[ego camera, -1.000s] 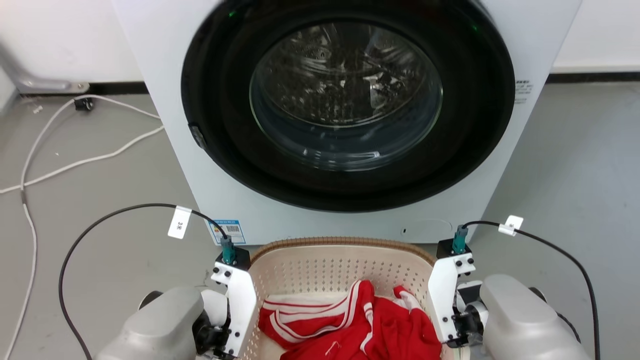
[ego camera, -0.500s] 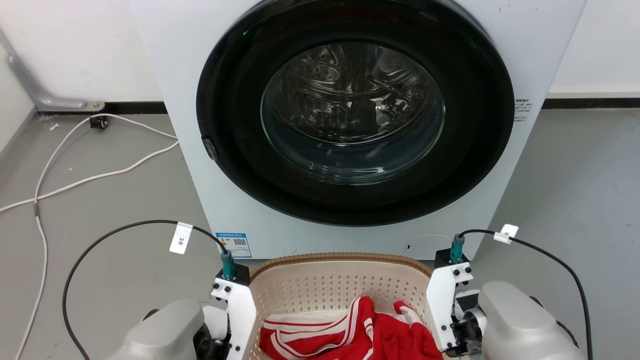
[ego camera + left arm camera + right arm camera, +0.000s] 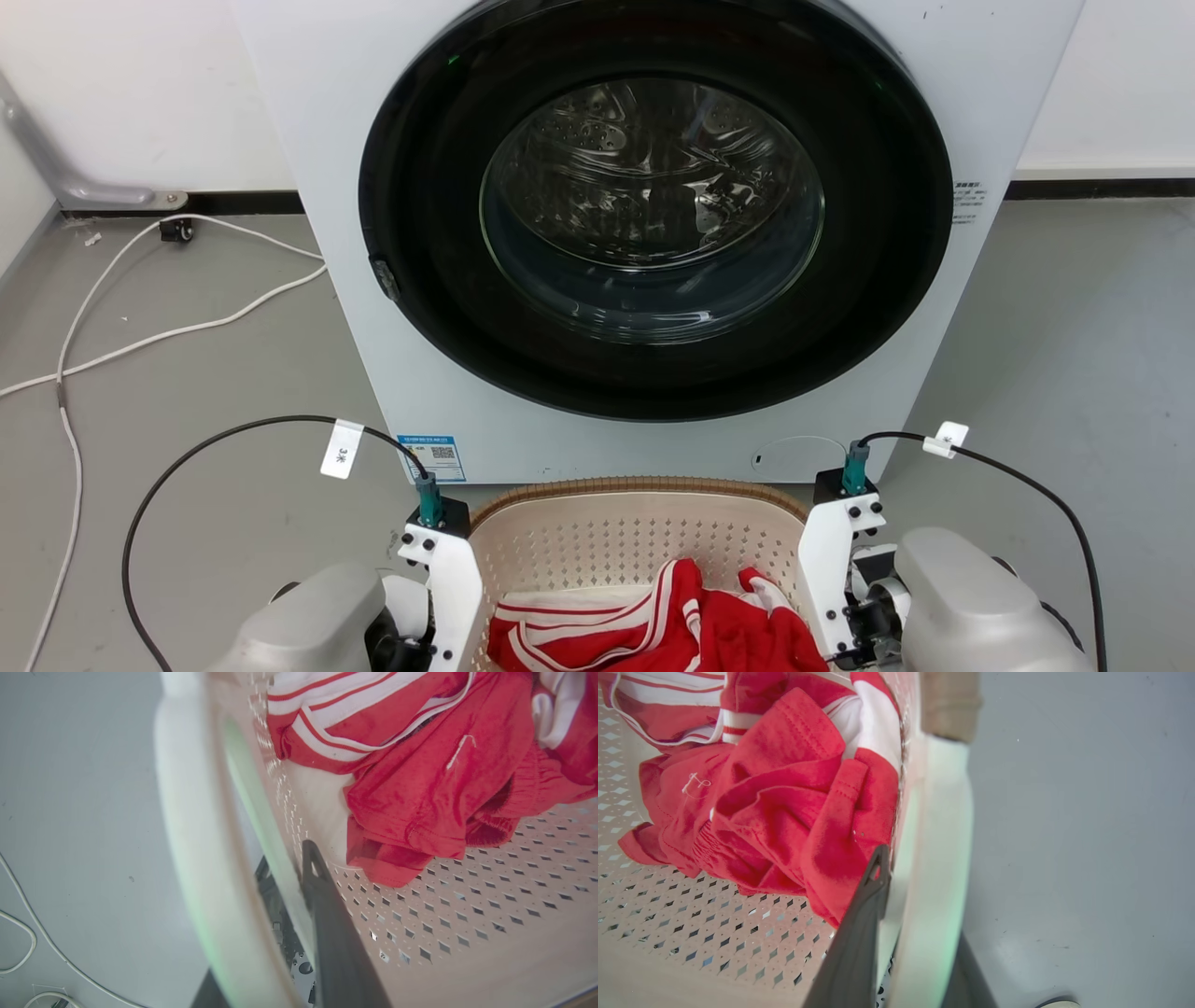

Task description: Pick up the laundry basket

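Grey floor (image 3: 1074,327) spreads around a white front-loading washing machine (image 3: 579,448) with a round dark glass door (image 3: 653,215), both taken in by the head view. Just before the machine's base is the laundry basket (image 3: 635,537): cream-white perforated plastic, rounded-rectangular, with a brown woven-look rim (image 3: 635,485). Whether it touches the floor I cannot tell. The wrist views bring out its diamond-holed wall and white side handles (image 3: 196,835). Red garments with white stripes (image 3: 653,635) lie bunched inside. The left gripper (image 3: 280,891) and right gripper (image 3: 915,891) each have jaws clamped on a basket side, one finger inside, one outside. White cables (image 3: 187,324) trail over the floor's left part.
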